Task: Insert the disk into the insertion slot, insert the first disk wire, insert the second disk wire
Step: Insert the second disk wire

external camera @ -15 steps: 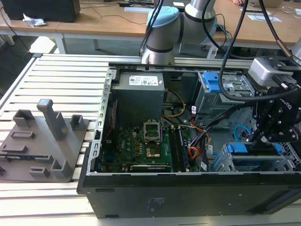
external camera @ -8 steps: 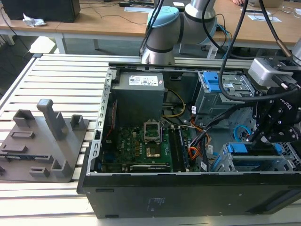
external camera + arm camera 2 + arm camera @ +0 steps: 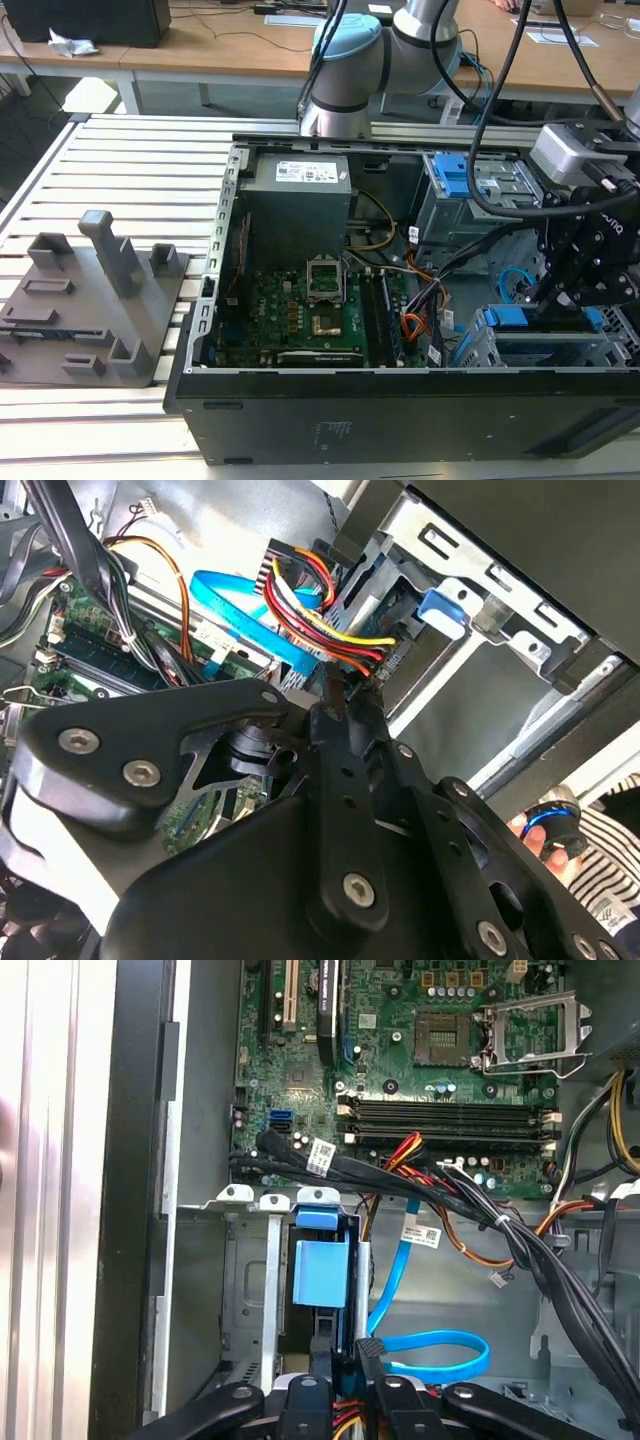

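Your gripper [image 3: 345, 1380] is sitting low centre in the first wrist view, fingers closing on a black connector [image 3: 369, 1348] with a blue flat cable [image 3: 440, 1355] and red-yellow-black power wires [image 3: 320, 610] running off it. It's hanging right behind the disk [image 3: 322, 1272], whose blue caddy is already sitting in the insertion slot [image 3: 250, 1290], lower centre of that view. In the exterior view you're seeing all this at the lower right, inside the open black computer case [image 3: 400, 420].
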